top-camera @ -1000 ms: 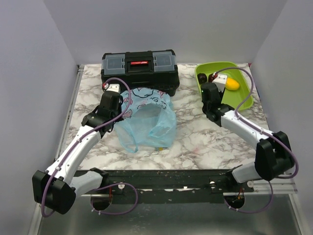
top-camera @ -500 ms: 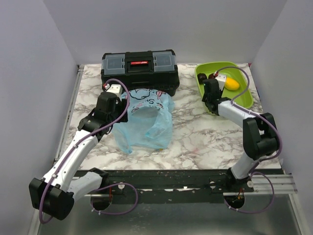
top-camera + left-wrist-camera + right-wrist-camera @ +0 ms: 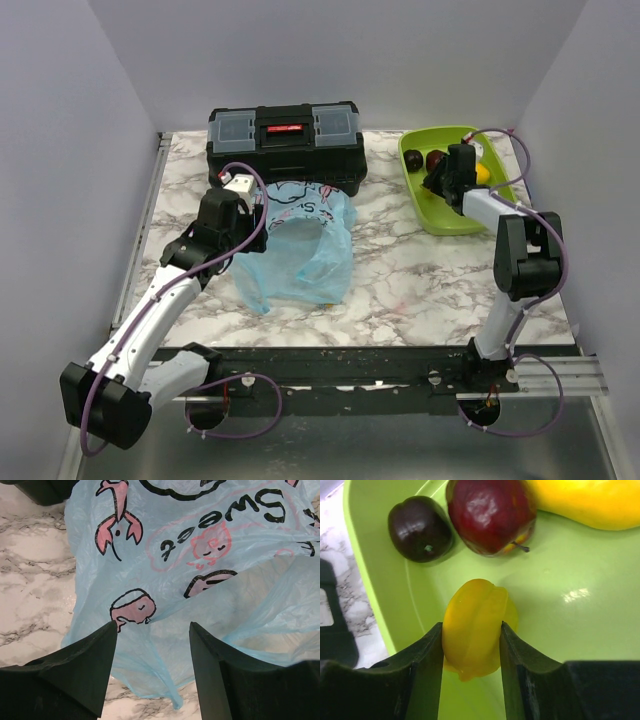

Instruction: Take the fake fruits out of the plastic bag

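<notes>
The light-blue plastic bag (image 3: 300,250) lies on the marble table, mouth toward the front. In the left wrist view the bag (image 3: 200,555) shows pink and black prints. My left gripper (image 3: 240,228) hovers open over the bag's left side (image 3: 152,630), holding nothing. My right gripper (image 3: 440,180) is shut on a yellow ridged fruit (image 3: 475,615), held low inside the lime-green tray (image 3: 560,630). In the tray lie a dark purple fruit (image 3: 420,529), a dark red fruit (image 3: 490,512) and a yellow-orange fruit (image 3: 585,502). What is inside the bag is hidden.
A black toolbox (image 3: 285,140) stands at the back, just behind the bag. The green tray (image 3: 445,215) sits at the back right near the wall. Grey walls close in the table on three sides.
My right gripper moved from the tray's rim down into the tray, carrying the yellow fruit. My left gripper shifted slightly to the right; the bag moved a little left.
</notes>
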